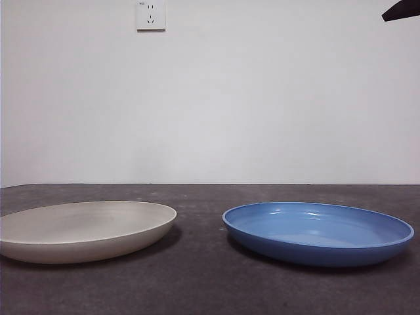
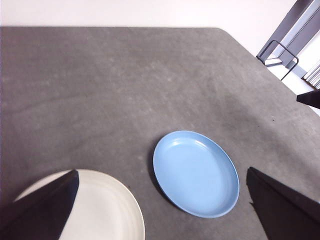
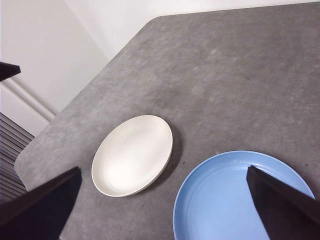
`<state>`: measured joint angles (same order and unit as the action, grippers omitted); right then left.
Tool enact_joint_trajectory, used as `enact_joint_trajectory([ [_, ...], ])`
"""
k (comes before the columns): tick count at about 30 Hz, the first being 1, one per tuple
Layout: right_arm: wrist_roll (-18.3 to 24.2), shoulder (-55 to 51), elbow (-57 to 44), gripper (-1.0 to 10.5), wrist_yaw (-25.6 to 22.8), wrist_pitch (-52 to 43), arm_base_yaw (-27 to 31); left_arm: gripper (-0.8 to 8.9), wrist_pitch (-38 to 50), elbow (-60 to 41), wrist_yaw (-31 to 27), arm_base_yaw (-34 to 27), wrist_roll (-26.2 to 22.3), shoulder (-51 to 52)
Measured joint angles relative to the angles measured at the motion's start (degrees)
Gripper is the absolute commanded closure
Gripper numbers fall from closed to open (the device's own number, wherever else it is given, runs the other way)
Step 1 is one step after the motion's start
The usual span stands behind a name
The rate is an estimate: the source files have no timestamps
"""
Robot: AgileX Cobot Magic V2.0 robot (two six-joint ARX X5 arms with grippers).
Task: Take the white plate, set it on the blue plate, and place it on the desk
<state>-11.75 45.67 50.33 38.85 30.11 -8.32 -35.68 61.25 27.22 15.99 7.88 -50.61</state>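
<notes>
- White plate [image 1: 82, 230], lower left of front view, flat on desk [image 1: 210, 282].
- Blue plate [image 1: 318, 231], lower right, apart from it.
- Left gripper [image 2: 160, 210] and right gripper [image 3: 160, 210]: jaws spread, holding nothing.

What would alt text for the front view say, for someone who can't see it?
Two shallow round plates sit apart on a dark grey desk: a white plate on the left and a blue plate on the right, both empty. Behind them is a plain pale wall with a power socket, and a black arm tip shows at the top right corner.
</notes>
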Motion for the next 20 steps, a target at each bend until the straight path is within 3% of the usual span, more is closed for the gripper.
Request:
enact_joint_trajectory([
  [5, -0.04, 0.00, 0.02, 3.1, 0.24, 2.10, 0.00, 1.56, -5.29, 0.35, 0.09, -1.25, 2.80, -0.55],
  [11, -0.02, 0.00, 0.02, 3.1, 0.59, 4.83, 0.00, 1.56, -14.16, 1.81, 2.82, -7.91, 3.43, -7.13],
  [14, -0.02, 0.00, 0.02, 3.1, 0.66, 6.38, 0.00, 1.57, -15.19, 1.81, 5.95, -11.02, 3.17, -12.13],
  [20, -0.02, 0.00, 0.02, 3.1, 1.64, 7.52, 0.00, 1.57, -14.64, 1.84, 5.99, -15.63, 0.70, -22.82],
])
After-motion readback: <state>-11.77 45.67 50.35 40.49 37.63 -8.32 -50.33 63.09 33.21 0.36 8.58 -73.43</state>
